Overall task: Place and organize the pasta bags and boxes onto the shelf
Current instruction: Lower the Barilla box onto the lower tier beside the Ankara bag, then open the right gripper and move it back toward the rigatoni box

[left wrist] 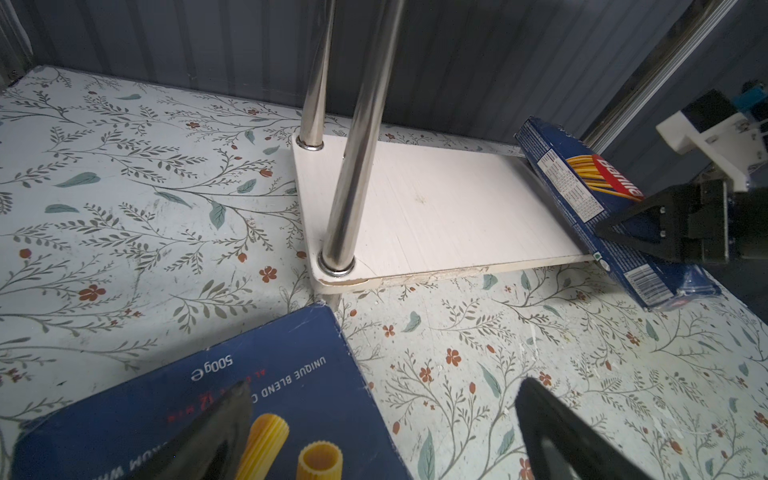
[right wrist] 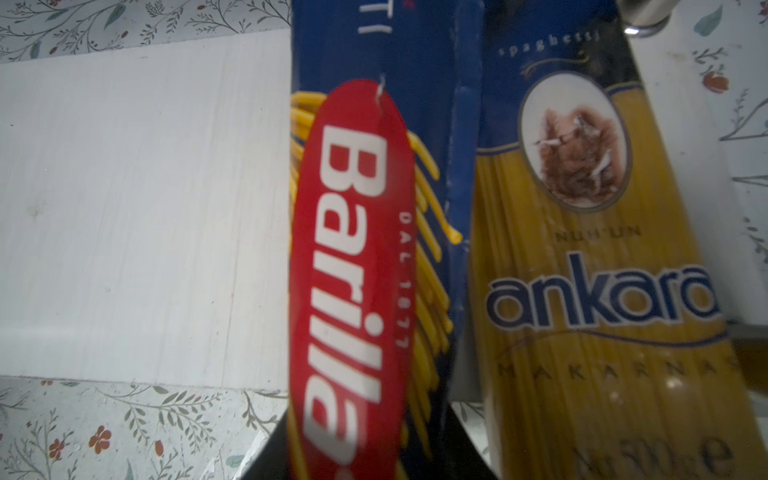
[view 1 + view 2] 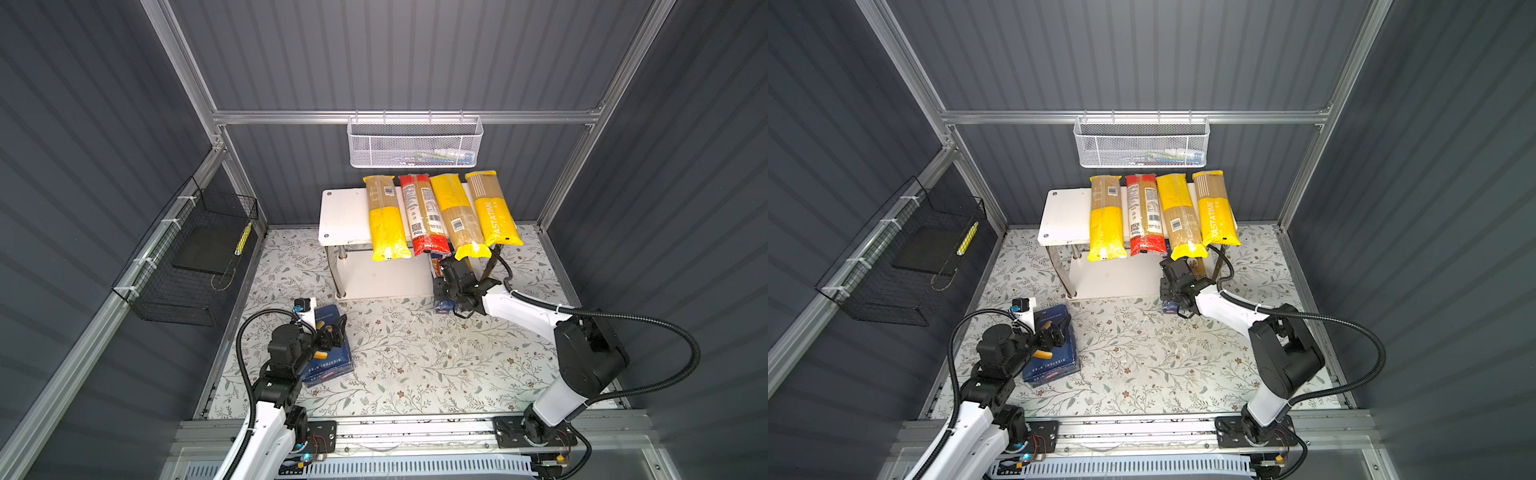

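Spaghetti box, dark blue with the red Barilla logo, is clamped in my right jaws, which are closed most of the way onto its narrow sides. My right arm reaches in low under the overhanging bags to hold it. The box is tilted. Its far end rests on the lower board of the white shelf, and its near end sticks out past the board's front edge, low over the flowered surface. I cannot tell whether that end touches down. Just beside it on the lower board lies the navy-and-yellow ankara bag, running the same way. Whether box and bag touch I cannot tell.

On the top board four bags lie side by side, all hanging over the front edge: a yellow bag, a red bag, a second yellow bag and the PASTATIME bag at the right end.

My left jaws stand wide open and grip nothing. They hang just above the rigatoni box, one jaw over its printed face and the other over bare surface beside it. That box lies flat on the surface, its far corner near the shelf's front left leg.
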Controlling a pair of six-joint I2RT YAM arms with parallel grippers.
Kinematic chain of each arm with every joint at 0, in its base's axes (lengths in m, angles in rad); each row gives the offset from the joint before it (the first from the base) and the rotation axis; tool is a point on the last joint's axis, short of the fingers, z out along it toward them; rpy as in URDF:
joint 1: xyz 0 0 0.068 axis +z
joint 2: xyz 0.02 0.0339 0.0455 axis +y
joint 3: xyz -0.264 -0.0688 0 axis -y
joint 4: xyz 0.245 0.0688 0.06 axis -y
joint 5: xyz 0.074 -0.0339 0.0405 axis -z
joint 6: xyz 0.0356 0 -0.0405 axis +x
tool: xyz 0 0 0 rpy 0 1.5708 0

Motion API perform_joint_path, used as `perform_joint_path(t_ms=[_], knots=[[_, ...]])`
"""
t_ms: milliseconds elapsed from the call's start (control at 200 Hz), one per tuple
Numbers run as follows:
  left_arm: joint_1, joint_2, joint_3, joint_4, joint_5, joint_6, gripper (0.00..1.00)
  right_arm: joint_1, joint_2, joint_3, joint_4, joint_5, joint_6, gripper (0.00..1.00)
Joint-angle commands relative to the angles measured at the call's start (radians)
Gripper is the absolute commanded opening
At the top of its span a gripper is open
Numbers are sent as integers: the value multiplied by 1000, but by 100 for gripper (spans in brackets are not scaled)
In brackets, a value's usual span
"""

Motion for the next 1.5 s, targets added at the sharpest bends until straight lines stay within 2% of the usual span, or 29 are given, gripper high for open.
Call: perform_joint_path(t_ms=[0, 120, 285, 400, 595, 921, 1131, 1236, 1311, 1376, 1496], knots=[[2, -12, 5, 16, 8, 9, 100, -24, -14, 62, 130, 29, 5, 39], [2, -18, 5, 16, 6, 9, 100, -27, -6, 65, 132, 32, 8, 44], [2, -14, 6, 15, 2, 7, 100, -28, -17, 59, 113, 37, 18, 61], [2, -9, 7, 13, -8, 4, 100, -25, -48, 33, 97, 32, 38, 68], [1, -12, 8, 10, -14, 2, 100, 3, -155, -62, 66, 31, 81, 71], [2, -17, 15, -22, -134, -33, 100, 178, -409, -345, 19, 94, 252, 73], [3, 88, 204, -297, -341, -84, 100, 294, -588, -455, -35, 99, 307, 73], [3, 173, 284, -389, -383, -102, 100, 369, -674, -501, -2, 27, 314, 73], [12, 235, 308, -392, -402, -81, 100, 429, -697, -508, 9, -20, 328, 73], [65, 313, 326, -360, -375, -70, 100, 498, -691, -509, 35, -35, 340, 73], [206, 458, 325, -215, -145, -77, 99, 625, -609, -508, 146, -19, 385, 73]])
